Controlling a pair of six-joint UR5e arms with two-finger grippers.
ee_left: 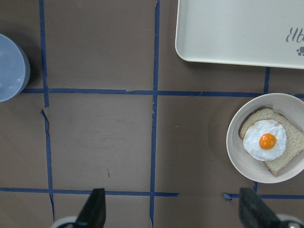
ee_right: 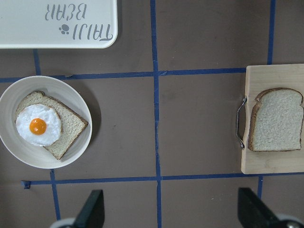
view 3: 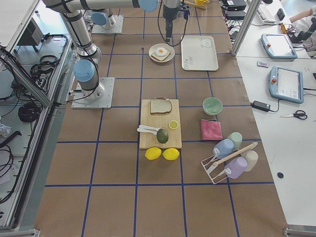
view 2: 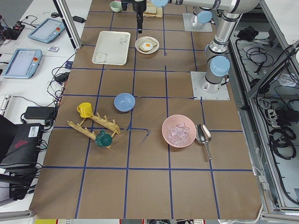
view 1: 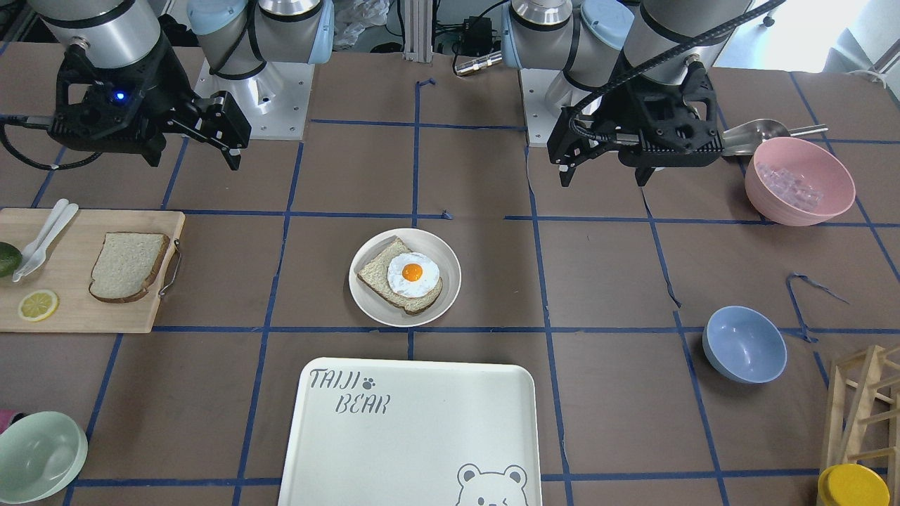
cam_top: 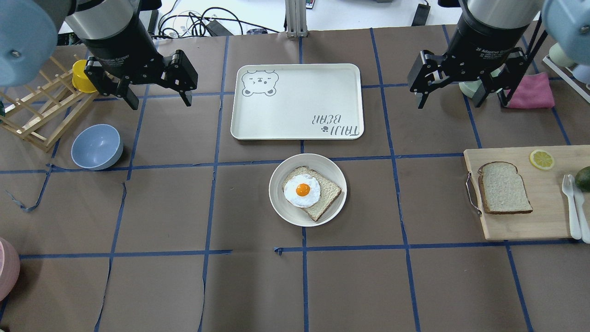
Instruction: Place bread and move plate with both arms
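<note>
Bread (cam_top: pixel 504 187) flat on cutting board (cam_top: pixel 544 221), right end of table (cam_top: pixel 258 286); plate (cam_top: pixel 281 203) at centre, well apart.
Right gripper (cam_top: pixel 449 99) nearer: hangs high between them, bread on its right, jaws spread, empty.
Left gripper (cam_top: pixel 159 99) likewise spread, empty (bread far across table).

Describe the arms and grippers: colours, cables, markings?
Left arm and right arm: silver-grey tubes, light blue joint caps. Left gripper and right gripper: black, two fingers each, white "Adaptive Gripper" lettering. Black cables run to both wrists; blue light on the right one.
</note>
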